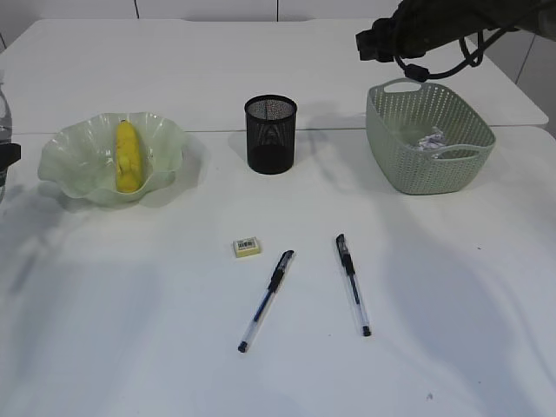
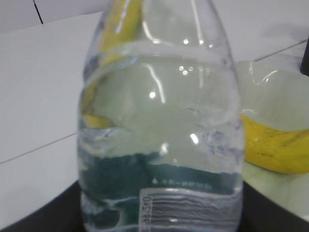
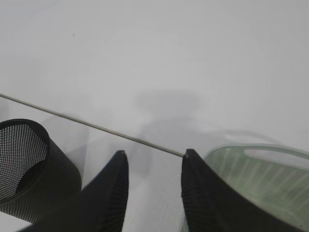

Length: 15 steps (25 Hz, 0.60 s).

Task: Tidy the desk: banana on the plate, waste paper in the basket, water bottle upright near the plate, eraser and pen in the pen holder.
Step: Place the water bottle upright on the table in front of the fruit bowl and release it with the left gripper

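Observation:
The water bottle (image 2: 159, 121), clear with a dark green label, fills the left wrist view. My left gripper (image 2: 159, 217) is shut on it, with dark fingers (image 2: 43, 212) at both lower corners. In the exterior view only a sliver of the water bottle (image 1: 3, 113) shows at the left edge, beside the plate (image 1: 169, 143). The banana (image 1: 127, 156) lies in the plate. Waste paper (image 1: 432, 139) sits in the basket (image 1: 417, 165). The eraser (image 1: 247, 247) and two pens (image 1: 268, 300) (image 1: 352, 282) lie on the desk (image 1: 104, 313). My right gripper (image 3: 154, 153) hangs open and empty between the pen holder (image 1: 270, 135) and the basket.
A seam between two tabletops (image 1: 330, 130) runs behind the pen holder. My right arm (image 1: 434, 26) reaches in from the top right above the basket's far rim. The pen holder (image 3: 29, 164) and the basket (image 3: 256, 179) flank my right fingers.

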Each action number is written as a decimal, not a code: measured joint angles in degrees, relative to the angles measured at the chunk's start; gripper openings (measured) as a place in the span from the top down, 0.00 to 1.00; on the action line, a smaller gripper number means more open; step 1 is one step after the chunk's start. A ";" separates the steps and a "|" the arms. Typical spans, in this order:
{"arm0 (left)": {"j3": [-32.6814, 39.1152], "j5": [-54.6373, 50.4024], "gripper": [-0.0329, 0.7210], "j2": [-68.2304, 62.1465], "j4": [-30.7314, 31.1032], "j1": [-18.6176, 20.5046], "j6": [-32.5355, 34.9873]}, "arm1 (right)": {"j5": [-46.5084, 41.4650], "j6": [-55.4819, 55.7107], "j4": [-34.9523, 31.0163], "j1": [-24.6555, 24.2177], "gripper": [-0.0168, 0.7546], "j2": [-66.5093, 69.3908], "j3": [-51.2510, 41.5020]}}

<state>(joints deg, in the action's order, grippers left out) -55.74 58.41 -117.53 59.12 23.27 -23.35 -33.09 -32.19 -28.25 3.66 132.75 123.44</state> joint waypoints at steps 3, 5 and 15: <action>0.00 1.48 0.45 -1.01 -0.08 0.00 1.41 | 1.24 -0.56 0.00 0.00 0.61 0.00 0.00; 0.00 3.31 0.45 -1.64 -0.34 0.09 2.66 | 2.19 -0.66 0.00 0.00 0.61 0.00 0.00; 0.44 4.75 0.45 -5.95 -6.22 1.91 9.42 | 5.33 -2.17 -0.21 0.00 0.61 0.00 0.00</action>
<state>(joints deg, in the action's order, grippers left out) -55.30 63.16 -123.48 52.90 25.18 -13.93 -27.76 -34.36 -28.45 3.66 132.75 123.44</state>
